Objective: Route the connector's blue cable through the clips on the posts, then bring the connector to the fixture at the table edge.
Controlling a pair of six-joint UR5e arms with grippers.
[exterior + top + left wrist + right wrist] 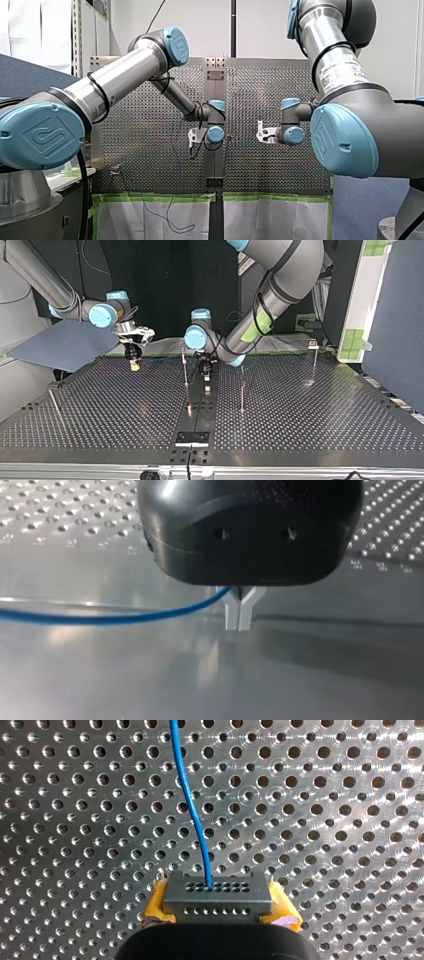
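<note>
The blue cap of my left arm (42, 135), at the front view's left edge, carries a raised square sign. It is the maker's logo, with curved strokes like a joined U and R. The blue cap of my right arm (342, 140) carries the same sign, seen at a slant. A pale label (340, 68) with dark print lies on my right arm's metal tube, but its letters are too small to read.

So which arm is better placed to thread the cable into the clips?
Probably left: the left gripper pinches the blue cable between two posts; the right gripper holds the connector further aside.
</note>
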